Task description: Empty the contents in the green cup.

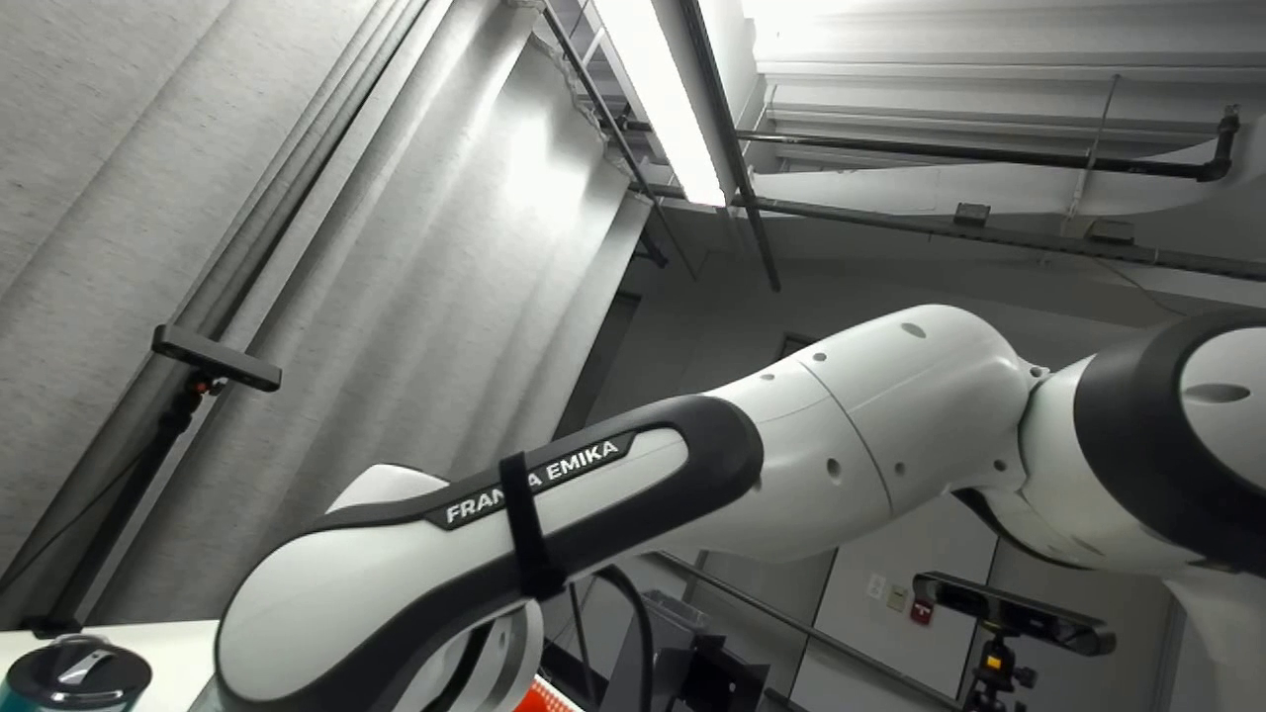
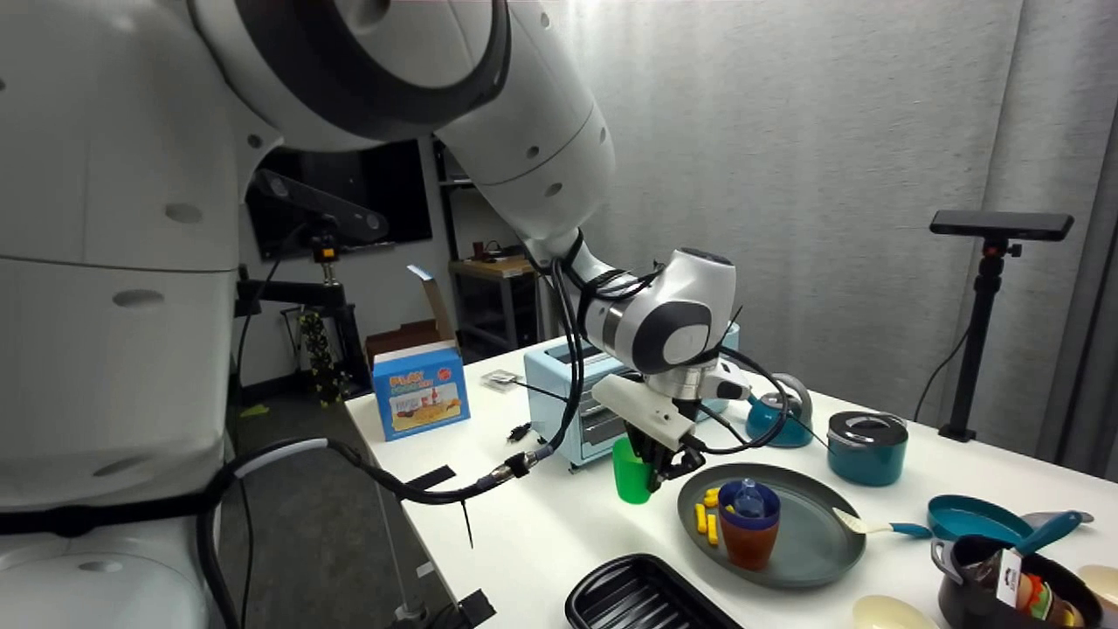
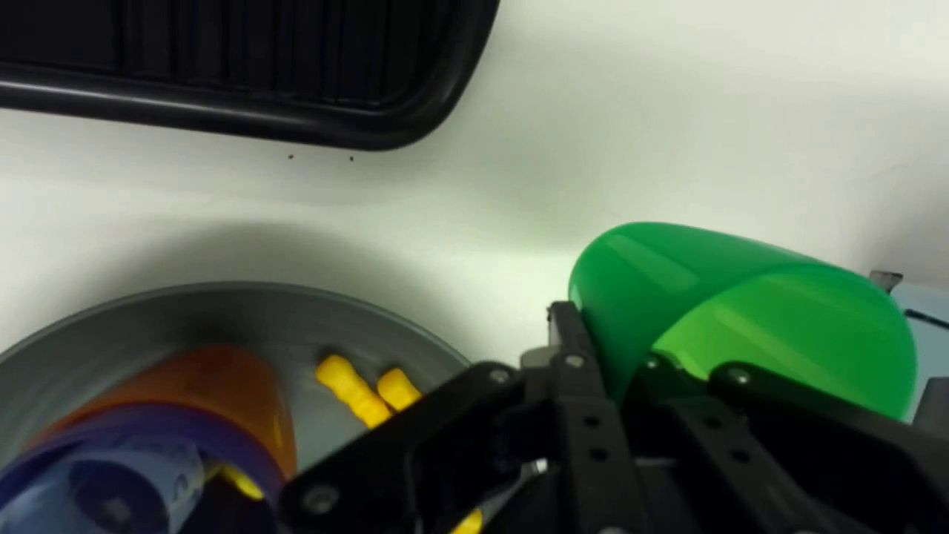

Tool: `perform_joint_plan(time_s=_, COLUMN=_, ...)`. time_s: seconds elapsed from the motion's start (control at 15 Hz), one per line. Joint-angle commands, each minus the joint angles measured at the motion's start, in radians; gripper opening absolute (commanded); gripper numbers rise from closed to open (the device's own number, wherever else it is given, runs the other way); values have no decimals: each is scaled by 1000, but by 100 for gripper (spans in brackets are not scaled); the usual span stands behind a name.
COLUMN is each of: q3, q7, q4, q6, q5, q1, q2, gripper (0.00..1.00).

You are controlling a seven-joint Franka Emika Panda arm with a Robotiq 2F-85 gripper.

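In the wrist view the green cup (image 3: 667, 274) lies at the right, its mouth facing the lower right. My gripper (image 3: 604, 363) is shut on its wall, one finger outside and the other at the inner side. Nothing shows in the visible part of the cup's inside; the rest is hidden behind the fingers. In an exterior view the cup (image 2: 631, 473) looks nearly upright, left of the large grey plate (image 2: 825, 559); whether it touches the table I cannot tell. Several yellow pieces (image 3: 352, 389) lie on that plate. What the contents are cannot be seen.
On the plate stands an orange cup (image 2: 747, 543) with a blue cup (image 2: 762, 498) nested in it. A black ribbed tray (image 2: 642, 598) lies at the front. Behind are a light blue toaster oven (image 2: 548, 384), a kettle (image 2: 773, 424) and a teal pot (image 2: 865, 459).
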Motion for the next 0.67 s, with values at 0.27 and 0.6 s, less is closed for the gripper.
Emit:
perform_joint_plan(time_s=0.27, q3=-103, q7=26, q4=-14, q6=-44, q5=-132, q1=125, q2=-8, gripper=1)
perform_joint_plan(time_s=0.6, q3=-136, q7=41, q4=-29, q6=40, q5=-209, q1=153, q2=11, gripper=1)
